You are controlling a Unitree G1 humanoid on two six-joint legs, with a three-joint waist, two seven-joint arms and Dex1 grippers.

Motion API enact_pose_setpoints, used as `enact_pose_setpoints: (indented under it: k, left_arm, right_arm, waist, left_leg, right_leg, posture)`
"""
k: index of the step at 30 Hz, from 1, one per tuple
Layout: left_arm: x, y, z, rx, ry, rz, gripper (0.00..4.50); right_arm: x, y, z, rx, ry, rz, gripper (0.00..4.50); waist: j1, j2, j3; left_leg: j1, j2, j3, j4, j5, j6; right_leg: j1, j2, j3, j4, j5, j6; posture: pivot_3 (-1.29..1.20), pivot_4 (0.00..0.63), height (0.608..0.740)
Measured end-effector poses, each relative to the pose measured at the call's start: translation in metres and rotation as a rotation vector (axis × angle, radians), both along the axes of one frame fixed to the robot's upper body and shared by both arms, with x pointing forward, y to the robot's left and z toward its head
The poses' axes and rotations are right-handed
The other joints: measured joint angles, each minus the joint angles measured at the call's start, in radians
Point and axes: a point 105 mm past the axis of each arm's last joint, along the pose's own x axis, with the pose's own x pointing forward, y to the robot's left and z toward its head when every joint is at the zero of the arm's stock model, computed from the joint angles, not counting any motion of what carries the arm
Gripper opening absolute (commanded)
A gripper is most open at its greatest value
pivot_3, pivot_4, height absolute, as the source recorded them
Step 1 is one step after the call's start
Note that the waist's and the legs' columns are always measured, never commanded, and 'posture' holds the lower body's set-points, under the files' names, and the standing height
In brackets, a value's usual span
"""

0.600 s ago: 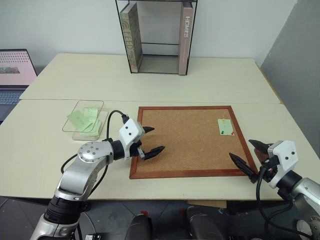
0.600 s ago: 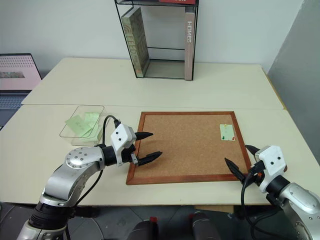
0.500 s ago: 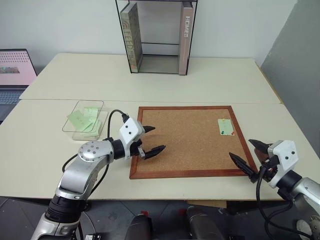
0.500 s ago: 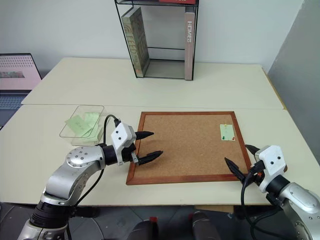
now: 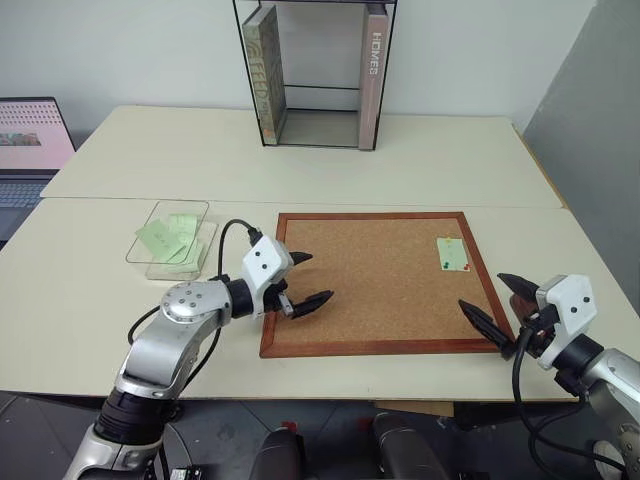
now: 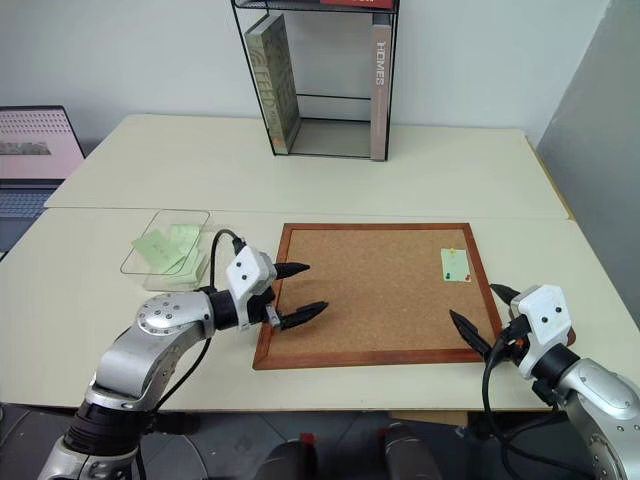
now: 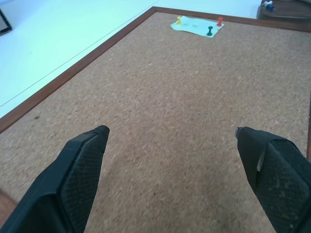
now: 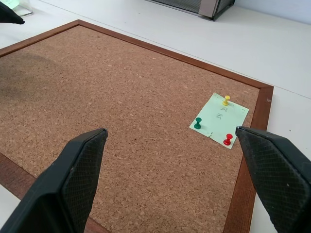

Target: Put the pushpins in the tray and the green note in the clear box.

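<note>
Pins first, I judge: the small pale green paper note point(image 5: 452, 254) sits pinned at the far right of the wood-framed corkboard point(image 5: 370, 320), held by yellow, green and red pushpins point(image 8: 227, 140). My right gripper point(image 5: 497, 307), jaws wide and empty, hovers at the board's near right corner, far nearer than my equally wide left gripper point(image 5: 301, 279).

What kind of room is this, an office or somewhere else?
Probably an office or a study: pale desks pushed together, an open laptop at one side, a wire-framed stand holding books, and a corkboard with a note pinned on it.
</note>
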Motion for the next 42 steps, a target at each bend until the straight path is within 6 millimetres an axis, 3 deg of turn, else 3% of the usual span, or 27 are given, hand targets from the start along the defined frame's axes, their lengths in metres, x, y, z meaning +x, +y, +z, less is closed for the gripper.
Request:
enact_pose_setpoints:
  k: [15, 27, 33, 39, 42]
  left_arm:
    - [0.000, -0.028, 0.008, -0.017, -0.043, -0.129, 4.44]
    - [0.019, -0.070, -0.006, -0.019, -0.051, -0.162, 2.36]
    - [0.031, -0.102, -0.009, -0.039, -0.041, -0.162, 1.28]
    - [0.042, -0.117, -0.019, -0.028, -0.030, -0.136, 0.13]
    - [0.046, -0.120, -0.039, -0.016, 0.037, -0.106, 0.13]
  right_arm:
    - [0.000, -0.001, 0.001, -0.002, -0.006, -0.013, 4.50]
    - [0.001, 0.010, 0.005, 0.022, -0.030, -0.010, 4.50]
    - [0.006, 0.017, 0.008, 0.040, -0.045, -0.001, 4.50]
    - [0.025, 0.013, 0.013, 0.050, -0.044, -0.048, 4.50]
    - [0.049, 0.006, 0.016, 0.062, -0.033, -0.096, 4.50]
  waist:
    - [0.000, 0.000, 0.000]
    - [0.000, 0.000, 0.000]
    - [0.000, 0.000, 0.000]
    - [0.000, 0.000, 0.000]
    - [-0.001, 0.000, 0.000]
  left_leg:
    - [0.001, 0.000, 0.000, 0.000, 0.000, 0.000]
    - [0.001, -0.001, -0.001, 0.001, 0.000, 0.000]
    - [0.001, -0.001, -0.001, 0.001, 0.000, 0.000]
    - [0.002, -0.002, -0.001, 0.001, 0.000, 0.000]
    - [0.002, -0.002, -0.001, 0.001, 0.000, 0.000]
  right_leg:
    - [0.001, 0.000, 0.000, 0.000, 0.000, 0.000]
    - [0.003, 0.000, 0.000, -0.001, 0.001, 0.002]
    - [0.004, 0.000, 0.000, -0.002, 0.002, 0.004]
    - [0.004, 0.000, 0.001, -0.002, 0.003, 0.005]
    - [0.004, 0.000, 0.002, -0.002, 0.003, 0.005]
  posture:
    - [0.00, 0.150, 0.740]
    - [0.00, 0.150, 0.740]
    - [0.00, 0.150, 0.740]
    - [0.00, 0.150, 0.740]
    - [0.00, 0.150, 0.740]
